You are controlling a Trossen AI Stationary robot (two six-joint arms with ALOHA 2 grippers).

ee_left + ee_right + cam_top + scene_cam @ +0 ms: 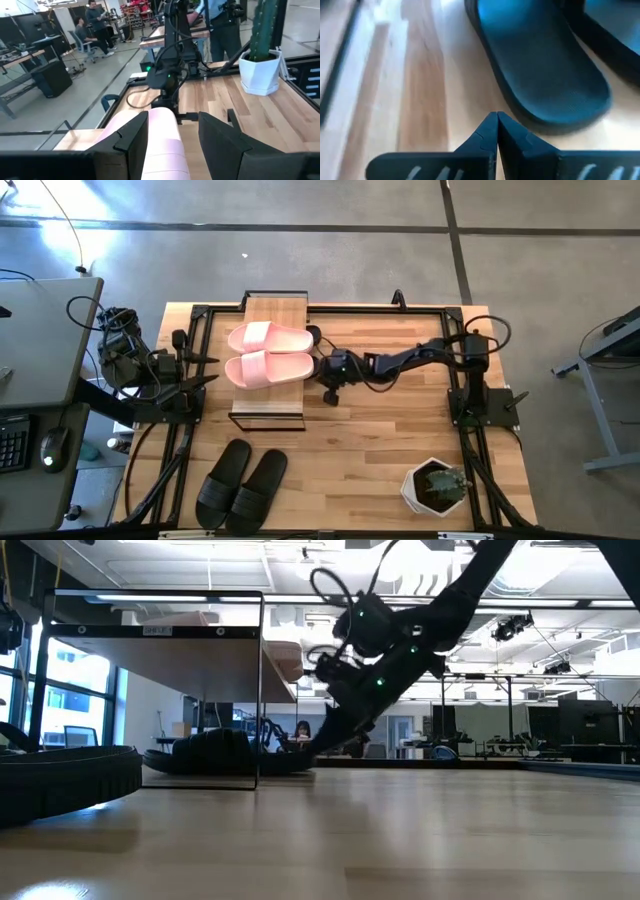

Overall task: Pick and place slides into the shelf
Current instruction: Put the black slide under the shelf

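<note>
Shelf: the shelf (272, 370) stands on the desk (380, 440), its plank top carrying the 2 pink slides (268, 352).
Black pair: 2 black slides (240, 485) lie on the desk in front of the shelf.
Under the shelf: black slides (540, 70) lie on the desk.
Right tool: the right tool (497, 131), fingers pressed together and holding nothing, sits low at the shelf's right side, its tips just short of a black slide.
Left tool: the left tool (172, 137), fingers spread, waits at the shelf's left side.
Plant: a potted plant (436, 485) stands well right of the shelf.
</note>
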